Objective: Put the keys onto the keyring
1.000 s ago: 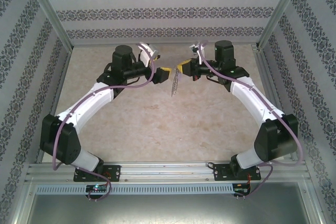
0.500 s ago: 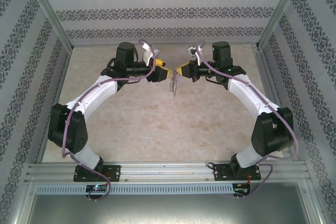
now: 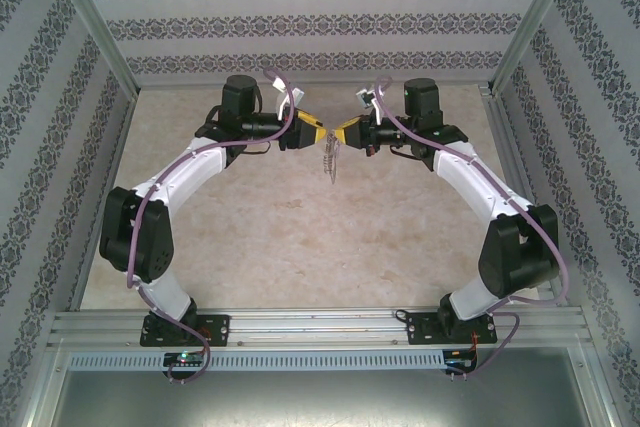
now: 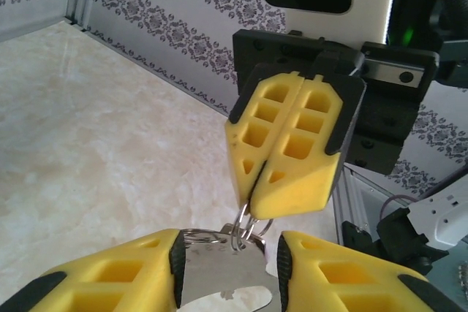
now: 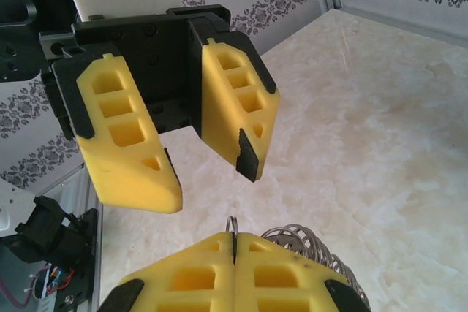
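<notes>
Left wrist: right gripper [image 4: 256,208] tight on keyring [image 4: 240,223].

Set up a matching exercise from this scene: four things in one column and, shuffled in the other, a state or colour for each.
Things
1. left gripper
2. right gripper
3. chain
4. table

States and colours
A. marbled beige
B. shut on the keyring
C. dangling in mid-air
D. jaws apart

Pairs: 1-D, 2-B, 3-C, 4-A.
</notes>
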Controlling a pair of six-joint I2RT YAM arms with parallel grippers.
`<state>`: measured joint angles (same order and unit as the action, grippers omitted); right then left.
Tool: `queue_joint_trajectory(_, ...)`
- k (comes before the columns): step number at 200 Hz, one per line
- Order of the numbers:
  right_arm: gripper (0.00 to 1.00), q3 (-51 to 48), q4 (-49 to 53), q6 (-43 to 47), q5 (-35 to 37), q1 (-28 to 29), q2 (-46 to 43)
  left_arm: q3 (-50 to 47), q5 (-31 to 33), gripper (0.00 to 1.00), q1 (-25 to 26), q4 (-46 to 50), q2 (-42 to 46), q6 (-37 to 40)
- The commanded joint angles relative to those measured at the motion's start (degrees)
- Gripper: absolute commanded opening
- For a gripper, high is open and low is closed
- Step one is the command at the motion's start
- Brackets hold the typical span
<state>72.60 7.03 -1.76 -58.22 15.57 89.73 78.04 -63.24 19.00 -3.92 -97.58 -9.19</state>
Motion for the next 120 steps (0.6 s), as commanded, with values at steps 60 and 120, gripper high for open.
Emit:
queue_joint_trajectory(60,0.0,3.26,-2.97,-1.27,-1.55,2.11,1.59,-1.79,-3.61,0.38,-0.26,-7.77,0.44,-4.14)
queue_joint_trajectory(120,0.0,2.55,-3.26,-1.44,-0.81,2.12,0.82,-3.06,-3.97,0.38,-0.02,-8.03,0.8,-4.0)
